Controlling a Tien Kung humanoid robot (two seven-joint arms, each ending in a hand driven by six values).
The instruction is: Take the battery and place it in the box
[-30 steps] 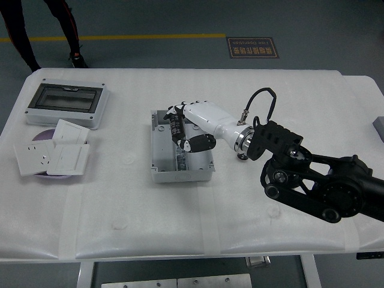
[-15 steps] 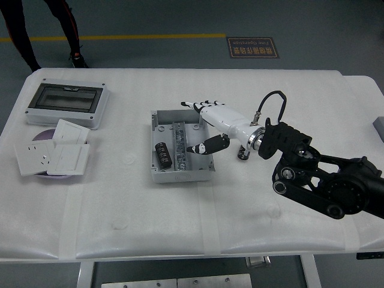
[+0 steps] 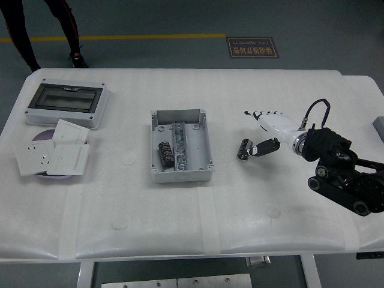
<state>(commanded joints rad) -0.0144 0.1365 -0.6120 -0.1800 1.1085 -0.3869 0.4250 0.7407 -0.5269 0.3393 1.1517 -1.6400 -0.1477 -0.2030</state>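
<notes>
A black battery [image 3: 164, 154] lies inside the open grey box [image 3: 180, 144] at the middle of the white tabletop [image 3: 192, 204], in the box's left half beside its central rail. To the right, well apart from the box, the right hand [image 3: 267, 129] hovers over the tabletop with its white fingers [image 3: 259, 114] spread and nothing grasped; a second small dark battery [image 3: 243, 149] rests on the tabletop just by its thumb. At the far left sit an enclosure with a dark window [image 3: 66, 102] and several white switch plates [image 3: 53, 153] piled on a purple plate [image 3: 43, 135]. A person's legs [image 3: 45, 27] stand beyond the table's far left corner.
</notes>
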